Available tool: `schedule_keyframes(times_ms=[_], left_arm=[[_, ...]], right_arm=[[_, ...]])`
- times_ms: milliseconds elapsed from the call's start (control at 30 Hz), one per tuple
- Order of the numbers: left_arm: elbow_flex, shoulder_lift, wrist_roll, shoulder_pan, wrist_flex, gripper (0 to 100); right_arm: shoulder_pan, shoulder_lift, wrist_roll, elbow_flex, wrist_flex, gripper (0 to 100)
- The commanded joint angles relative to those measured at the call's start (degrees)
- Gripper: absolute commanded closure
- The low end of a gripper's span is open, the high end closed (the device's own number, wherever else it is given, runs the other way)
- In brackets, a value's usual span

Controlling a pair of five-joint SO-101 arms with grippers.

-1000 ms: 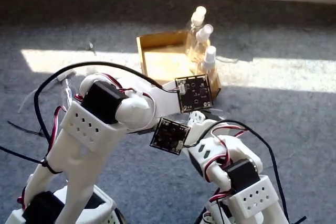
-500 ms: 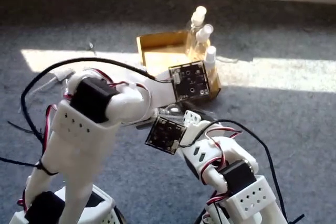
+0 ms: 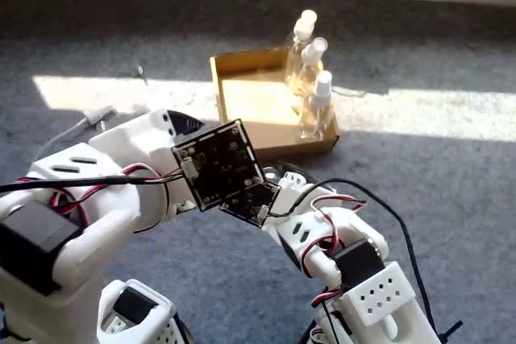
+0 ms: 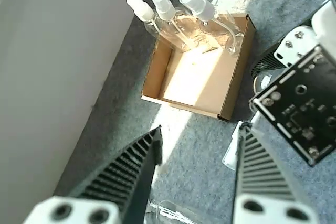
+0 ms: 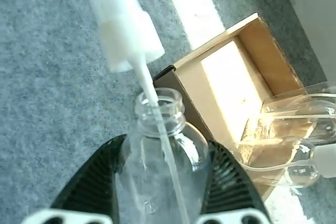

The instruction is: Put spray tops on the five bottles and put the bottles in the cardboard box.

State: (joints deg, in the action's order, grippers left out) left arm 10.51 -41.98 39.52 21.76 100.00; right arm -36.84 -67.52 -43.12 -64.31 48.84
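Right gripper (image 5: 163,153) clamps an uncapped bottle (image 5: 160,109), a spray top (image 5: 123,24) tilted above, tube in its neck. Left gripper (image 4: 199,135) gapes open; the far cardboard box (image 4: 178,106) holds three capped bottles (image 4: 184,22).

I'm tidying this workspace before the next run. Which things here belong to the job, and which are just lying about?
Job in hand: cardboard box; three capped bottles standing in it; open bottle held by the right gripper; spray top, its tube in that bottle's neck.

Lying about: small white piece on the carpet, too small to identify.
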Motion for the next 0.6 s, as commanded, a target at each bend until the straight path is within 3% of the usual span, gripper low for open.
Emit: schedule_keyframes(times_ms=[0,100,167,333,433,567], left_arm=[[0.22,-1.63,-0.79,-6.99,-0.09,78],[-0.31,-1.54,-8.44,-16.13,-2.64,78],[-2.51,-1.27,-16.79,-22.99,-4.75,78],[-23.25,-0.31,-36.13,-32.57,-16.79,78],[-39.25,-0.57,-41.41,-34.77,-28.92,78],[-51.65,-0.66,-41.76,-34.77,-41.41,78]], right_arm=[[-0.22,-0.48,1.41,-0.31,-0.84,99.5],[-0.04,-0.48,2.55,-0.13,-1.01,99.5],[0.48,-0.22,7.21,0.04,-3.38,99.5],[8.04,0.04,20.40,0.31,-14.99,99.5],[10.15,0.04,28.04,1.80,-24.40,99.5],[11.30,0.04,37.89,3.38,-36.00,99.5]])
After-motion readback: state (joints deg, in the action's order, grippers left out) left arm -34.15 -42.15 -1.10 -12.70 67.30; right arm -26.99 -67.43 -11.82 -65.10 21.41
